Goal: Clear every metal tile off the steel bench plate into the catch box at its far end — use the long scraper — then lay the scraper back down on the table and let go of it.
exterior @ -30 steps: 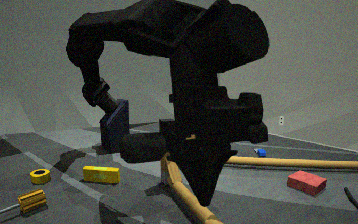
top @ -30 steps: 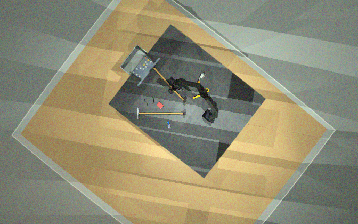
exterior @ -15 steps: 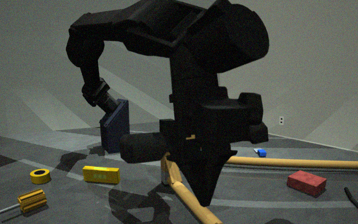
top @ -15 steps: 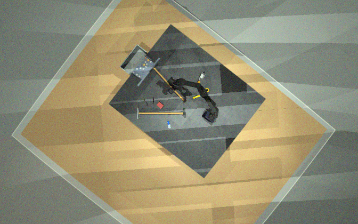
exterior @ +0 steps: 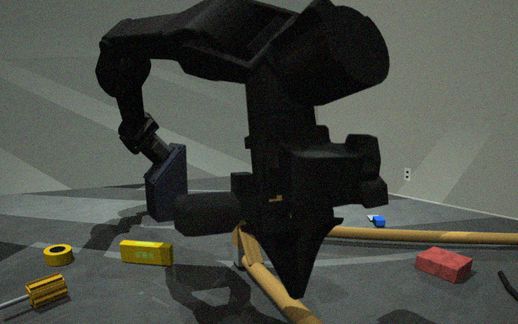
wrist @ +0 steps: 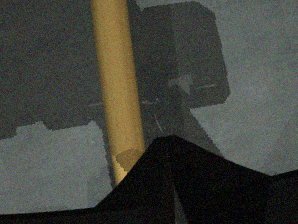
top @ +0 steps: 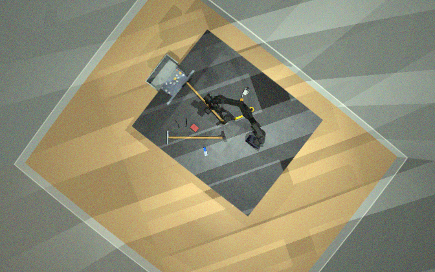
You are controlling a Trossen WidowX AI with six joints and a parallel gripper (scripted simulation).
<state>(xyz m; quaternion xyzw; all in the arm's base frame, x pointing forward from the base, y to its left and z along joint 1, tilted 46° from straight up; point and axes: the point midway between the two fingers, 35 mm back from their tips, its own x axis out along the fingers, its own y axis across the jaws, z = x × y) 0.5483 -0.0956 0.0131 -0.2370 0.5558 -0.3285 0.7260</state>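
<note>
The wide-bladed scraper's wooden handle [top: 197, 94] [exterior: 269, 279] [wrist: 117, 75] runs diagonally from its blade [top: 171, 99], which stands across the near end of the steel plate [top: 179, 88]. Several small white and orange tiles [top: 175, 78] show on the plate between blade and catch box [top: 156, 67]; whether any lie inside the box's near edge is too small to tell. My gripper [exterior: 296, 297] [wrist: 166, 145] is shut and empty, pointing down, its tips close beside the handle. Tip contact with the handle is unclear. In the top view the wrist hides the tips.
A second, narrow-headed tool [top: 195, 137] [exterior: 434, 234] lies farther along the table. A red block [top: 194, 127] [exterior: 442, 263], a yellow box [top: 238, 117] [exterior: 146, 252], a yellow ring [top: 251, 109] [exterior: 58, 254], a blue-and-white item [top: 204, 151] and thin black pieces [top: 186, 122] lie around.
</note>
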